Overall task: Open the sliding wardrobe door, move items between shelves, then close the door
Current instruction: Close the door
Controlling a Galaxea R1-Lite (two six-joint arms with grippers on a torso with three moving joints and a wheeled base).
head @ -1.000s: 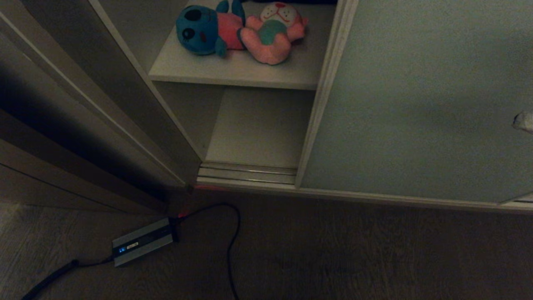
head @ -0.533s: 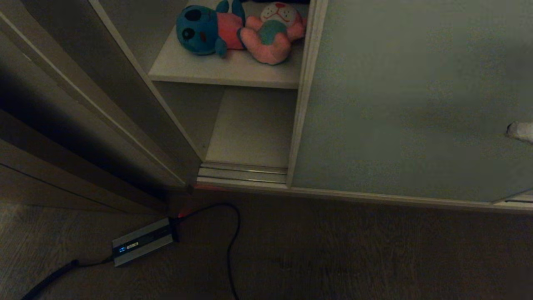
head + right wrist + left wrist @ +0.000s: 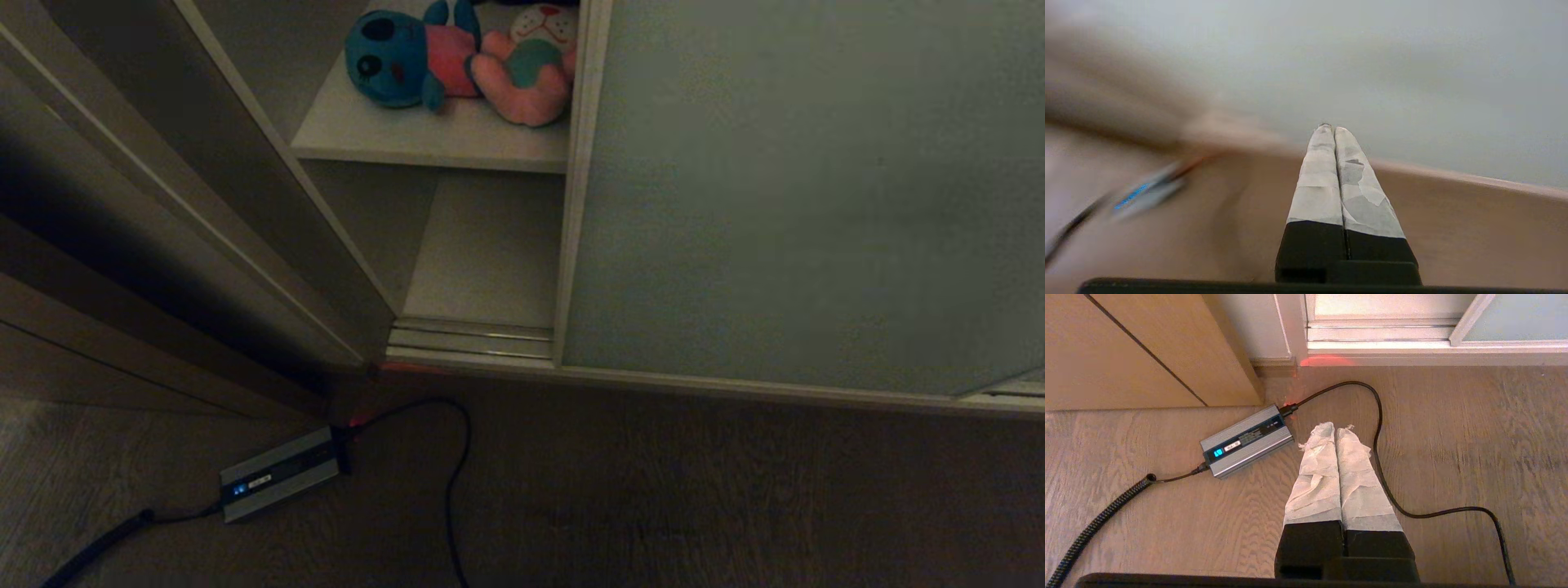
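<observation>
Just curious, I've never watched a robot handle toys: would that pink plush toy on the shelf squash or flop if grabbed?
Probably both. The pink plush toy looks stuffed and rounded, so it should squash. Its limbs sprawl loosely on the shelf, suggesting flop. Likely light, and unlikely to roll.

Neither arm shows in the head view. The left gripper (image 3: 1335, 430) points downward, its two tape-wrapped fingers (image 3: 1316, 469) pressed flat together with nothing between them. The right gripper (image 3: 1330, 130) reaches forward, its wrapped fingers (image 3: 1323, 179) likewise pressed together, holding nothing.
</observation>
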